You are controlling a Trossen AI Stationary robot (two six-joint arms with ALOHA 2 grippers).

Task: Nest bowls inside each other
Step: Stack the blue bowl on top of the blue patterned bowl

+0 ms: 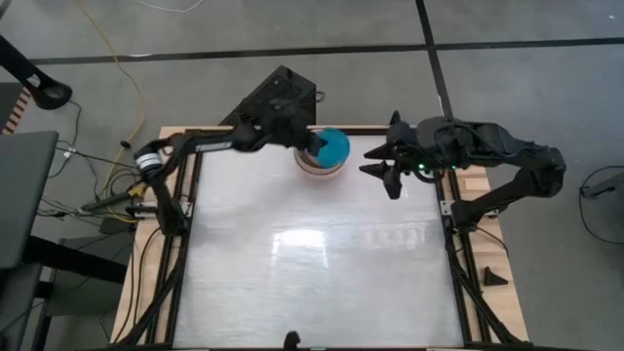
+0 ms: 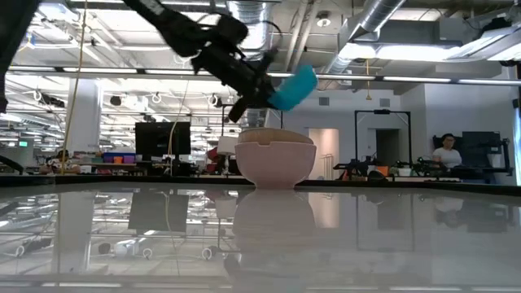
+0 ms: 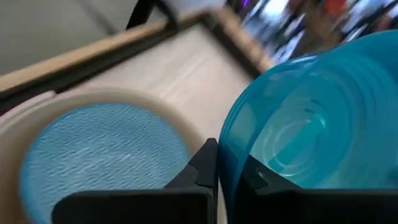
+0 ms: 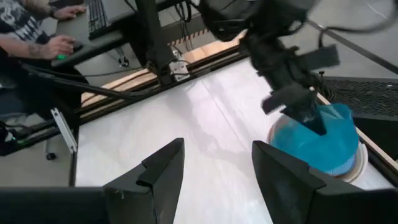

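The left tool (image 1: 314, 143) is at the far edge of the surface (image 1: 312, 263), a little left of centre, above a stack of bowls (image 1: 320, 164). Its fingers (image 3: 202, 168) are pressed together on the rim of a small turquoise bowl (image 2: 293, 88), one finger inside the wall and one outside. The low view shows this bowl clear of the stack, tilted on its side, above the stack and slightly to the right of it.

The stack stands on the surface close to the far edge. Its outer bowl is a large pale pink bowl (image 2: 275, 165). The left wrist view shows a light blue bowl (image 3: 99, 149) seated inside the stack, within a pale rim. The other bowls in the stack cannot be told apart from these views.

The right tool (image 1: 383, 162) hangs above the surface, to the right of the stack and apart from it. Its fingers (image 4: 163, 168) are partly open with nothing between them. They point toward the stack and the left tool.

Beyond the surface, the right wrist view shows a person's hand (image 4: 59, 45) resting at a desk with a keyboard (image 4: 99, 15). The low view shows another person (image 2: 446, 153) seated far off in the room on the right.
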